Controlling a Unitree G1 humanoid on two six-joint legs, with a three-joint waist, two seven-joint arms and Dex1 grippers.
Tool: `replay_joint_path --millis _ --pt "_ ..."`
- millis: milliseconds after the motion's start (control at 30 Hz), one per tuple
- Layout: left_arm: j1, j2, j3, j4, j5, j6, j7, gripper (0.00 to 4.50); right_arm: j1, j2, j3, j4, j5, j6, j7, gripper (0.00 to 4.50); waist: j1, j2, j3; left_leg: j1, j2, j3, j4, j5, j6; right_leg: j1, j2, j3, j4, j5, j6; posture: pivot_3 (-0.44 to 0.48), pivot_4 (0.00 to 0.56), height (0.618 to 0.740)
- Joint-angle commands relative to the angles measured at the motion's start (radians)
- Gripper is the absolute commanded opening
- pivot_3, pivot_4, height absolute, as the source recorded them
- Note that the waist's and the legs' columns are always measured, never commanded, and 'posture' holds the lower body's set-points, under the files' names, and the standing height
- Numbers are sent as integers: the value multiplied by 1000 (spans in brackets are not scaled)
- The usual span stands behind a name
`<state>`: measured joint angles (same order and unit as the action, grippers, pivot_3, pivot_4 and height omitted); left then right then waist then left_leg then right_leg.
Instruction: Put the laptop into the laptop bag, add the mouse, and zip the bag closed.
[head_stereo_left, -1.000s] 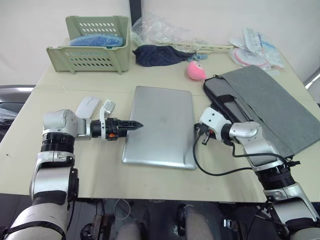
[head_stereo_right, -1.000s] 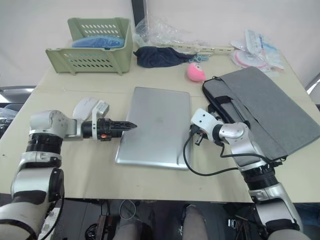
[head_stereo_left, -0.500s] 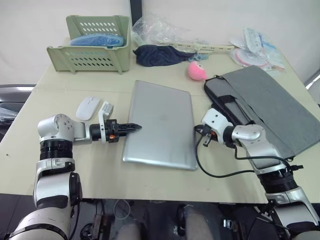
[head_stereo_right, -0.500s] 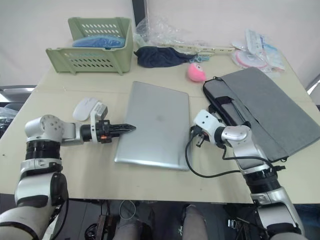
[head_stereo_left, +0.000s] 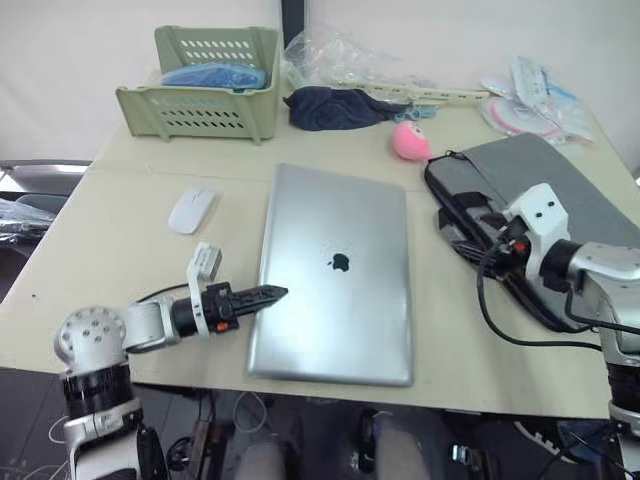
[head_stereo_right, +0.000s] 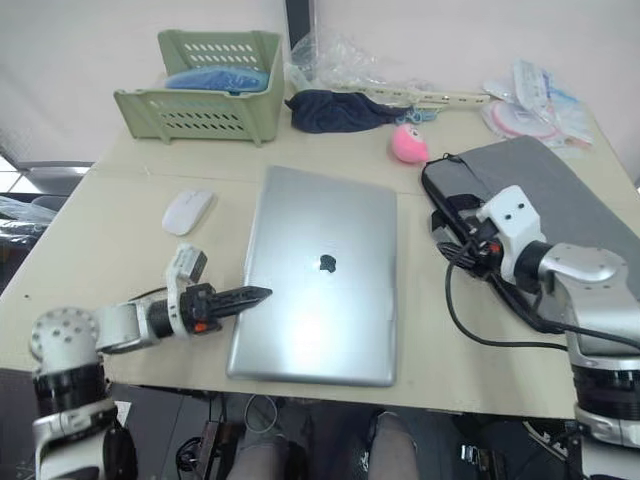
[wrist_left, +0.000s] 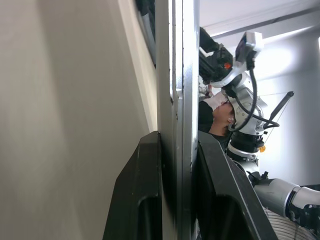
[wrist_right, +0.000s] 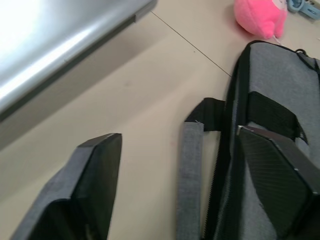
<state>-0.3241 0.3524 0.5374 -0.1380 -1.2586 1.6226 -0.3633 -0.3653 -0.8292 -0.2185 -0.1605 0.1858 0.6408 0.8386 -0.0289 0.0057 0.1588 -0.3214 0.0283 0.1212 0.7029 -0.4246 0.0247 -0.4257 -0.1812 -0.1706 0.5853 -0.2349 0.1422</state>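
Evidently the left pincer (head_stereo_left: 268, 294) clamps the thin silver metal laptop's (head_stereo_left: 335, 270) edge while the right pincer (wrist_right: 200, 200) gapes released over the grey fabric laptop bag (wrist_right: 280, 100), so sliding it bagward comes next.

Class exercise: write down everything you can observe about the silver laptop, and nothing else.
The laptop is a thin, silver, metal-looking rectangle with rounded corners and a dark apple logo at the centre of its lid. It is closed and held up off the beige table, between the white mouse and the grey laptop bag. The left gripper meets its left edge; in the left wrist view the two black fingers sit on either side of that edge. The right gripper is open, near the bag.
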Motion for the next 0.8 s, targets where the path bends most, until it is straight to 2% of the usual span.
replay_joint_path --millis 33,167,333,433,633,667,700,800 --pt "94 -52 35 -138 -225 -83 121 319 7 -41 -11 56 -41 -64 -37 4478 2 0 0 1 0 0 0 0 0 0 0 1 0 0 0 0 150 740" --pt "187 -60 -32 -185 -395 -223 287 319 -35 -18 45 190 -105 -152 -111 4478 3 0 0 0 0 2 0 0 0 1 0 2 -1 0 0 0 150 740" --pt "249 -6 -124 -221 -528 -358 393 319 -77 -16 93 320 -144 -224 -131 4478 2 1 1 1 0 1 0 0 0 1 1 4 -1 0 0 0 150 740" --pt "277 34 -172 -242 -577 -428 420 319 -105 -31 130 412 -182 -275 -131 3657 1 3 2 1 -1 2 0 0 0 1 1 4 -1 0 0 0 150 740" --pt "313 96 -243 -270 -621 -533 429 319 -124 -28 136 499 -195 -332 -132 890 0 3 2 1 -1 4 0 0 0 1 1 4 -1 0 0 0 150 740" --pt "317 105 -251 -274 -627 -547 427 319 -122 -31 129 488 -186 -326 -123 306 0 3 2 1 -1 4 0 0 0 1 1 4 -2 0 0 0 150 740" --pt "322 115 -259 -278 -633 -559 424 319 -119 -34 120 475 -176 -315 -115 13 0 3 2 1 -1 4 0 0 0 1 1 4 -2 0 0 0 150 740" --pt "334 138 -278 -283 -645 -588 416 319 -116 -43 89 434 -140 -262 -93 13 1 4 2 1 -1 4 0 0 0 1 1 4 -2 0 0 0 150 740"
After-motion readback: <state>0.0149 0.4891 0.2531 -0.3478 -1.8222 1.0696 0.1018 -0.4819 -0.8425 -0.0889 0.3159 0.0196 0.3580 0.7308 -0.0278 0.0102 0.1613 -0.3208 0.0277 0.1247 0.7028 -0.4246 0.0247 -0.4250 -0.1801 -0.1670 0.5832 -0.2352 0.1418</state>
